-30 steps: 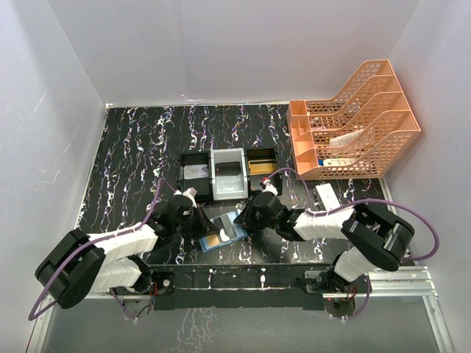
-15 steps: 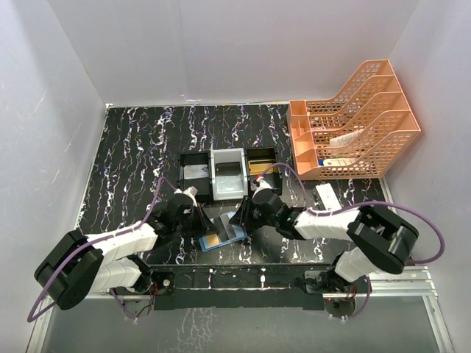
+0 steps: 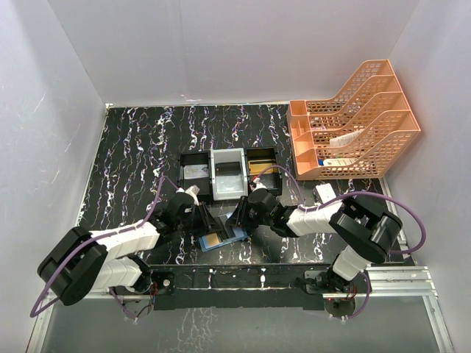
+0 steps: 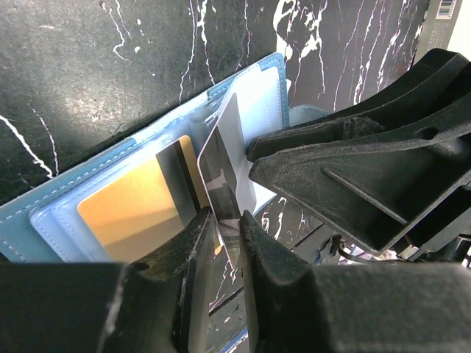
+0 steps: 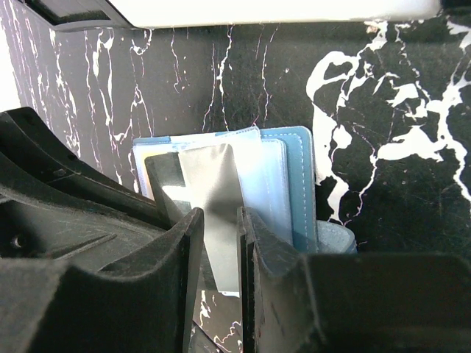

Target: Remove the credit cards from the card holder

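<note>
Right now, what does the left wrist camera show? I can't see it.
A silver card is between the fingers of the left hand, over an open blue card holder. A gold card sits inside it; the right hand is close.

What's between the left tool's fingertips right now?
A silver-grey credit card, tilted up on edge over the open blue card holder; the left wrist view shows it.

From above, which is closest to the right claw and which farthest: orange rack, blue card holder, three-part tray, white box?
From the right claw:
1. Blue card holder, at its tips.
2. Three-part tray, just behind.
3. White box, to the right.
4. Orange rack, far right corner.
</note>
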You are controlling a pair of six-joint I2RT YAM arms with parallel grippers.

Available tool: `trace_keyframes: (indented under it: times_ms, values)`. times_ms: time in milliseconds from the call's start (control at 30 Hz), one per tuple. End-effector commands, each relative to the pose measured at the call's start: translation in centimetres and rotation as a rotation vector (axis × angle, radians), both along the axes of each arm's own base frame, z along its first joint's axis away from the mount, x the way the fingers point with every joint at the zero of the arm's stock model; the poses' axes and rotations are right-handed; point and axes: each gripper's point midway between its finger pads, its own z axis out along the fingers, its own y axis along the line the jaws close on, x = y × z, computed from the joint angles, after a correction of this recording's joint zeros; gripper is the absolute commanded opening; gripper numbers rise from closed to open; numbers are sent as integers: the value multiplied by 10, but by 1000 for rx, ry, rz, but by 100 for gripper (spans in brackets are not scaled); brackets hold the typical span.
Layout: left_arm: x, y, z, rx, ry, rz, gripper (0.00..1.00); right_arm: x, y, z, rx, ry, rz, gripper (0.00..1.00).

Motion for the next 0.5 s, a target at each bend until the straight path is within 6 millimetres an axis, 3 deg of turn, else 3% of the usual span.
trace_keyframes:
  times_ms: [0,133,333,467]
  values:
    - [6,-14,15,-63,-23,-21,19,-11,-20,-29,-100,53,-17,24]
    - [7,-14,14,-54,-17,-19,17,-11,-21,-28,-98,47,-20,24]
    - [6,-3,8,8,-9,5,1,-5,-22,-19,-91,12,-34,24]
    - [3,2,6,26,-12,6,0,-3,-19,-7,-62,-24,-26,26]
